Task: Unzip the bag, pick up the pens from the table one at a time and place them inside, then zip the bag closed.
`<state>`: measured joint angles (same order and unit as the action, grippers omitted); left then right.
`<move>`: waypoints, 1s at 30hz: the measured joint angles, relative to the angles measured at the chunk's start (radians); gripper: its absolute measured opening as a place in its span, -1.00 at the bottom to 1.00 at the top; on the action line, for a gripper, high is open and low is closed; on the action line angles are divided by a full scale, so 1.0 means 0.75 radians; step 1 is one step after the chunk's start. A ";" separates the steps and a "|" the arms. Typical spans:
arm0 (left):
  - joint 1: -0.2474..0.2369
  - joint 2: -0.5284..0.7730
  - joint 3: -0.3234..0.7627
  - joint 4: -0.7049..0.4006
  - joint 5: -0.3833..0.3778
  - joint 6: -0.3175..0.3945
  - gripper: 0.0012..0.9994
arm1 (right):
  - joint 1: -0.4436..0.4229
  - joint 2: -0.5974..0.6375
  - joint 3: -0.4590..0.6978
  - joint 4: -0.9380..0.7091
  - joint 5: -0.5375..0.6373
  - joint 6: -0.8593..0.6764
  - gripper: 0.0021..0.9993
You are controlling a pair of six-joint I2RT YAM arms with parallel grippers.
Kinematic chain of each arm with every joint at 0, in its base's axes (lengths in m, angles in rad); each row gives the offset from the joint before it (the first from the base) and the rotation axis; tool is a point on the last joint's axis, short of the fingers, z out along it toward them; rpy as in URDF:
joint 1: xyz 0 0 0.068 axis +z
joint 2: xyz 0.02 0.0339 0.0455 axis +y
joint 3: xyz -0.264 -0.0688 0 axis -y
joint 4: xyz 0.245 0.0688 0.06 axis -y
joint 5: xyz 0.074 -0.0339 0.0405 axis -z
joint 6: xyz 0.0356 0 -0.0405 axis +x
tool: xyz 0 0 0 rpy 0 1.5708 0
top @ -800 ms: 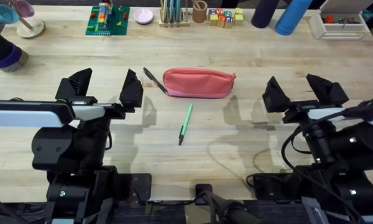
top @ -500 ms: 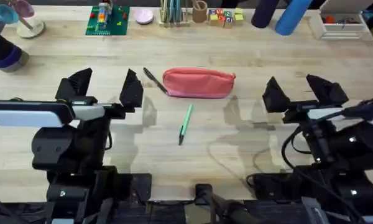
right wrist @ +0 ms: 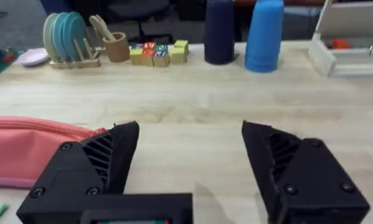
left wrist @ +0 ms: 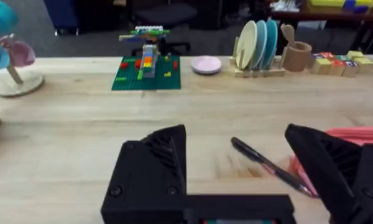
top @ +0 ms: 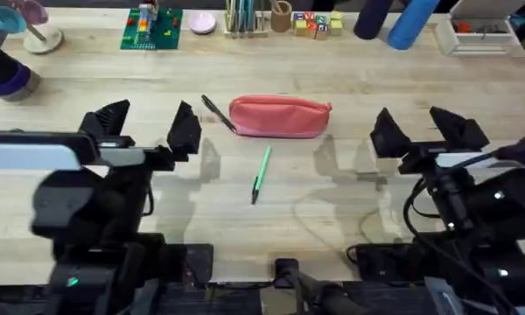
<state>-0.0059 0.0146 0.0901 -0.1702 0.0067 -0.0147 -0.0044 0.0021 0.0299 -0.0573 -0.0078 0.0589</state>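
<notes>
The salmon-pink bag [top: 280,117] lies zipped shut at the middle of the table [top: 350,79]. A black pen [top: 217,113] rests against the bag's left end, and it shows again as the black pen [left wrist: 267,165] in the left wrist view. A light green pen [top: 261,173] with a dark tip lies just in front of the bag. My left gripper [top: 147,127] hovers open to the left of the bag, holding nothing. My right gripper [top: 418,128] hovers open to the bag's right, also holding nothing. The right wrist view catches the bag [right wrist: 31,149] beyond its fingers.
Along the far edge stand a green brick plate [top: 151,27], a pink dish [top: 202,23], a rack of plates, a wooden cup [top: 282,16], letter blocks [top: 316,24], a dark bottle [top: 371,17], a blue bottle [top: 411,23] and a white tray [top: 478,35]. A dark cup with a purple band sits far left.
The left arm's body has risen nearer the camera and looks larger. Both grippers stay roughly in place; bag and pens have not moved.
</notes>
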 joint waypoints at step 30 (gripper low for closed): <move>0.000 1.455 1.670 -1.256 0.142 0.013 0.99 | -0.002 1.245 1.532 -1.112 -0.172 0.054 0.99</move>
<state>-0.0059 1.1060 1.3423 -1.1122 0.1130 -0.0046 -0.0059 0.9361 1.1787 -0.8910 -0.1368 0.0991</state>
